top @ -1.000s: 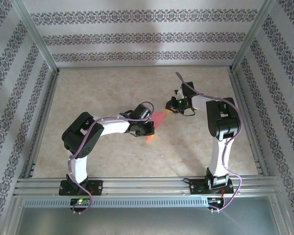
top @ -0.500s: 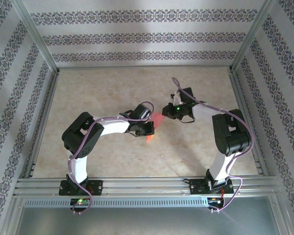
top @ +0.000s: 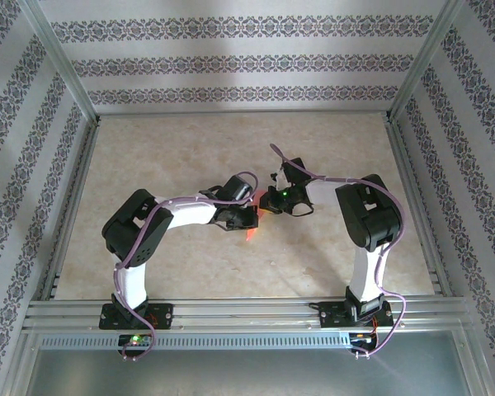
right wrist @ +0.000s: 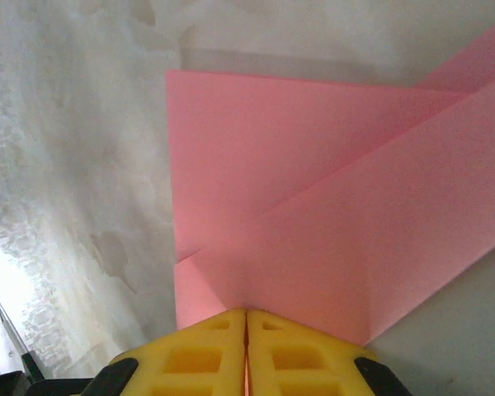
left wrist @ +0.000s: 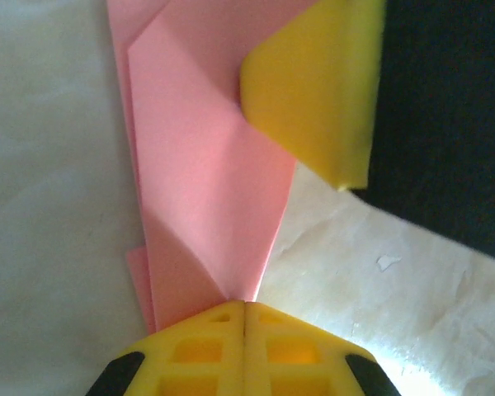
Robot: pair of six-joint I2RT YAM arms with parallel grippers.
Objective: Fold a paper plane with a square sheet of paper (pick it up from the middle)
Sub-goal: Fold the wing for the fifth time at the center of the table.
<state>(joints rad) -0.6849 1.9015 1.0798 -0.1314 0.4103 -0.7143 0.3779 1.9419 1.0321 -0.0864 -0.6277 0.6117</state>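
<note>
Firmly in L+R claws (left wrist: 244, 305) (right wrist: 246, 313): paper (left wrist: 206, 190)

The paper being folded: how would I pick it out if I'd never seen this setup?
Look at the middle of the beige table, where the left pincer and the right pincer meet tip to tip. The paper is pinched between them, both shut on it. It is the only pink thing there, thin and folded in overlapping layers.

pink-red paper (left wrist: 202, 190): partly folded, overlapping layers, diagonal creases, tapering toward one end, mid-workspace.
</note>
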